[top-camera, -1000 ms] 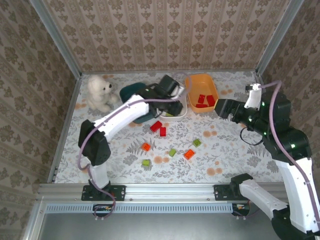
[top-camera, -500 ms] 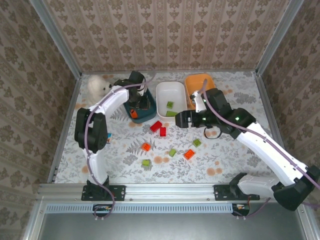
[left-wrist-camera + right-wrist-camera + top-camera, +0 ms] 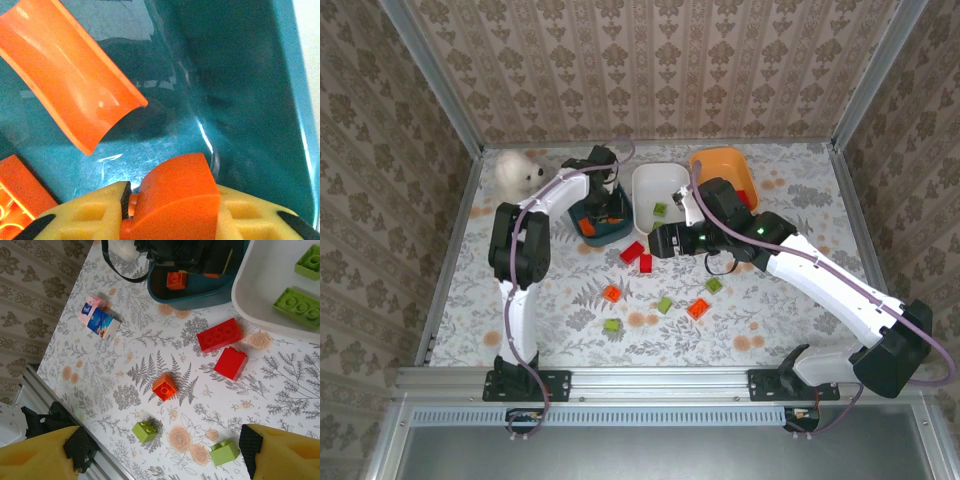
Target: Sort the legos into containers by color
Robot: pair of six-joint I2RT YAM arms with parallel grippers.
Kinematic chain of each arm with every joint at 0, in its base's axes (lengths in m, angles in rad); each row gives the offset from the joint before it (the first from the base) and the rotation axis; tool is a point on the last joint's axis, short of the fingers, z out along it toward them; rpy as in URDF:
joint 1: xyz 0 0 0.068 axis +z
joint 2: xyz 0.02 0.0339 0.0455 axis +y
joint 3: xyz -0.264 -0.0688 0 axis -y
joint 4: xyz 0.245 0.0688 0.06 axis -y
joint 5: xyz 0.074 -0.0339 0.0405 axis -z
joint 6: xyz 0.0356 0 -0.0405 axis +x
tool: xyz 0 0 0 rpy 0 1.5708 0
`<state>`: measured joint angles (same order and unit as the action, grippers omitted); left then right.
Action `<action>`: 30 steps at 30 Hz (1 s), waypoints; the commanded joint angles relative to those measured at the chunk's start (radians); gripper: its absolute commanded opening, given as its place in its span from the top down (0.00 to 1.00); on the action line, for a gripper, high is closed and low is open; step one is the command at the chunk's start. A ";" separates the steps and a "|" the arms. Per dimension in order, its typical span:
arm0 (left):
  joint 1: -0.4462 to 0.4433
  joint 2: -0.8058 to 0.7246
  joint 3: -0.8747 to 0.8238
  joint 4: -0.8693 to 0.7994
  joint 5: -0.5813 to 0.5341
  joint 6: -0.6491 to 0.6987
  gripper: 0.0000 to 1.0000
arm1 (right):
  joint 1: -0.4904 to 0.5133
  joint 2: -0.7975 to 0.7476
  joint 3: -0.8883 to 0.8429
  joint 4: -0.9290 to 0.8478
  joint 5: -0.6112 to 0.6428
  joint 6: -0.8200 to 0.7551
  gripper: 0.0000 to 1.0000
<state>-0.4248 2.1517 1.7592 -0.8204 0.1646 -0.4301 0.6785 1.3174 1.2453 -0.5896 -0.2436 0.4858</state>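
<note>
Green, orange and red legos [image 3: 665, 304] lie loose nearest me, my right gripper [image 3: 160, 452] wide open above them. Further back, my left gripper [image 3: 172, 225] pinches an orange brick [image 3: 175, 190] inside the teal dish [image 3: 610, 236], plush bear [image 3: 517, 172] beyond.

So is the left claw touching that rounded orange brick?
Touching. The left wrist view shows the orange brick clamped between the left gripper's yellow fingers, over the teal dish.
</note>
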 commanded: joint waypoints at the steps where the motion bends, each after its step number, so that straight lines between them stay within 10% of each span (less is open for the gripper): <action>1: 0.004 -0.006 0.040 -0.045 0.016 -0.012 0.54 | 0.005 0.001 -0.019 -0.033 0.053 -0.004 0.18; 16: 0.002 -0.269 -0.017 -0.050 -0.015 -0.055 0.40 | 0.042 0.024 -0.046 -0.152 0.171 -0.080 0.20; 30: 0.006 -1.170 -0.812 -0.008 -0.198 -0.342 0.29 | 0.387 0.251 -0.012 -0.113 0.130 -0.332 0.19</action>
<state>-0.4244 1.1110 1.0344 -0.7769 0.0521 -0.6582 1.0260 1.5181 1.2026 -0.7223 -0.0746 0.2394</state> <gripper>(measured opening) 0.706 0.804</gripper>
